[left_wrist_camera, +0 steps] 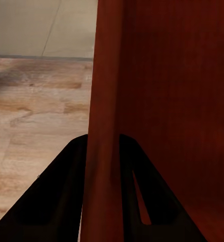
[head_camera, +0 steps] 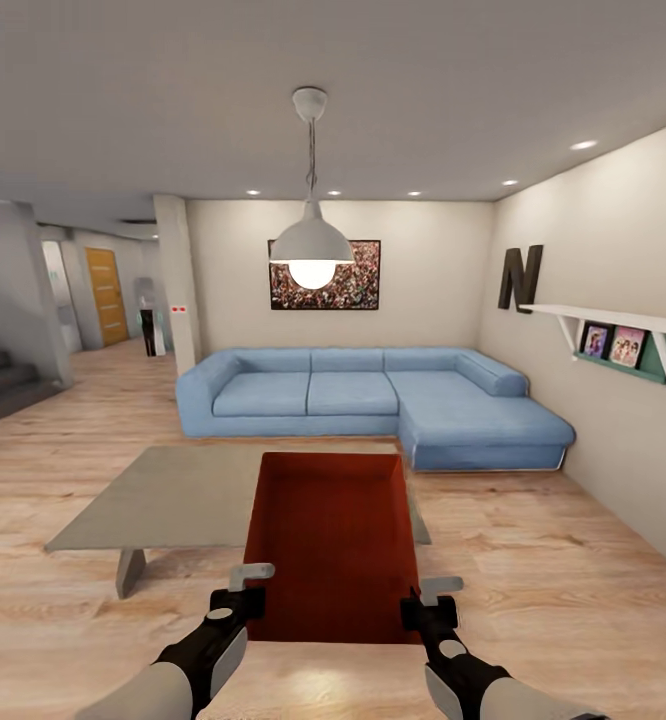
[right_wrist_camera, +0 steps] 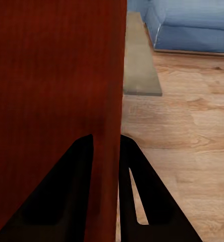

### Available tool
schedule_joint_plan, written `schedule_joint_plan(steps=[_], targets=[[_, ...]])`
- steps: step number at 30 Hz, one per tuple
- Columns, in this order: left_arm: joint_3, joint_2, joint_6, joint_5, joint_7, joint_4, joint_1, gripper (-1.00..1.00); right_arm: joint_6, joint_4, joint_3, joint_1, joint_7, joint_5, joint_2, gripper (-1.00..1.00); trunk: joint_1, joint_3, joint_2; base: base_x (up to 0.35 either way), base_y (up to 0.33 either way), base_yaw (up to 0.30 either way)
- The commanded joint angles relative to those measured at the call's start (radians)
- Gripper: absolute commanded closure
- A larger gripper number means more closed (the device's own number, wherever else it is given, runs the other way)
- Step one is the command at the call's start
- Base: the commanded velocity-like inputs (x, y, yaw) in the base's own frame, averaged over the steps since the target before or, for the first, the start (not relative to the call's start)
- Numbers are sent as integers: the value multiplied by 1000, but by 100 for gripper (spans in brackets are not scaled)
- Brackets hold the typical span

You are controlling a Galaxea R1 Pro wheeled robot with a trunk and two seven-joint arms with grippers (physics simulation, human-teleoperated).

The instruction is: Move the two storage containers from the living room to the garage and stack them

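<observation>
Container point(head_camera: 331, 545) near edge in full view

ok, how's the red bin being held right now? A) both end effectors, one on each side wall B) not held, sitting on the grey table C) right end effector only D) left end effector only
A: in the head view the left end effector and the right end effector sit at opposite sides of the storage container, and each wrist view shows a thin red wall between that end effector's fingers.
</observation>
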Motion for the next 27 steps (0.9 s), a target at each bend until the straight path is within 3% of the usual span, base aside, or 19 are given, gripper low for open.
schedule_joint_plan(steps=[1,27], targets=[[9,2,-3,-4,21,4,0,100,-32,-2,-49,-2,-3,-4,0,100,0,-1,-1,0,0,299],[9,2,-3,-4,21,4,0,100,-32,-2,-49,-1,-3,-4,0,100,0,-1,-1,0,0,300]])
